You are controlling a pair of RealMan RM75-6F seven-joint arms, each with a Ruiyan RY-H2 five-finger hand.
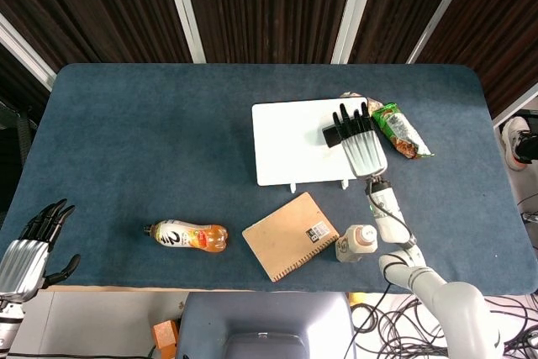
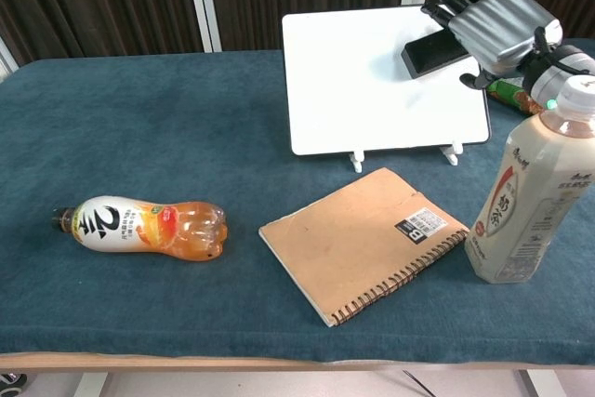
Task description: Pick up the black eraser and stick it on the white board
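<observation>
The white board stands tilted on small feet at the right middle of the table. The black eraser sits against its upper right face. My right hand is just right of the eraser, fingers stretched out straight and holding nothing; I cannot tell whether a finger still touches the eraser's edge. My left hand hangs off the table's near left corner, fingers apart and empty; the chest view does not show it.
An orange drink bottle lies at the front left. A brown spiral notebook lies in front of the board. An upright milk tea bottle stands beside my right forearm. A green snack packet lies right of the board.
</observation>
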